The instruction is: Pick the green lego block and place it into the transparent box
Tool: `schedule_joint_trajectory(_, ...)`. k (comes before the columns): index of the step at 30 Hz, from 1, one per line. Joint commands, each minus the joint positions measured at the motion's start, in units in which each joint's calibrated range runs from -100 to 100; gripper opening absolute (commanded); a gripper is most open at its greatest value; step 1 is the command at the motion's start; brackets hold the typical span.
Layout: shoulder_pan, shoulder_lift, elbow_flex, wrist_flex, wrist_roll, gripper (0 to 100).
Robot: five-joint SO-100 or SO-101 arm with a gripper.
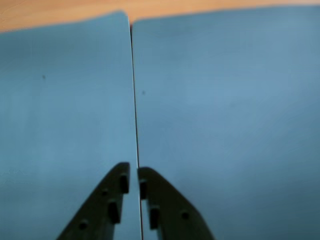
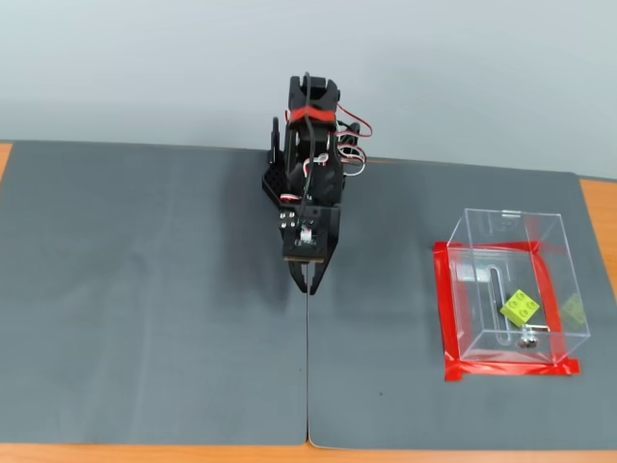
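Your gripper (image 2: 308, 285) hung closed and empty over the seam between the two grey mats (image 2: 145, 289); in the wrist view the two fingers (image 1: 107, 200) met almost tip to tip above that seam, with nothing between them.

The green lego block (image 2: 520, 306) already lay inside the transparent box (image 2: 501, 224), at about three o'clock from the gripper in the fixed view and well apart from it. It sat tilted near the box floor, just beside a small metal piece (image 2: 526, 340). A paler green patch on the right wall looked like its reflection, though you could not be sure. Judged from that, the placing was done.

If you had to pick it again, you would find the block light, rigid and smooth-sided, so it could slip or skate away under a glancing touch. Taking it across two opposite flat sides, with the studs upward, would be the safest hold. The thin clear walls would leave you little room, so coming straight down from above seemed wise.

The box stood within a frame of red tape (image 2: 442, 309) at the three o'clock side of the mats. The mats looked matte and flat, laid on a wooden table (image 2: 598, 222) whose orange edge showed at the rim, and a plain pale wall (image 2: 145, 68) rose at twelve o'clock behind the arm.
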State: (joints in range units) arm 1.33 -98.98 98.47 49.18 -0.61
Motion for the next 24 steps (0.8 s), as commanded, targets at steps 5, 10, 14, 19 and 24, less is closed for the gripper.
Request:
schedule_joint_trajectory(5,1.02,-0.43,0.8,4.04,-0.35,2)
schedule_joint_trajectory(10,0.73,-0.43,-0.37,7.51,-0.35,2)
schedule_joint_trajectory(14,-2.48,-0.43,-3.9,18.45,-0.35,2)
schedule_joint_trajectory(19,-5.02,-0.51,-5.8,24.87,-0.35,2)
schedule_joint_trajectory(24,-3.3,-0.34,-5.89,25.04,-0.41,2)
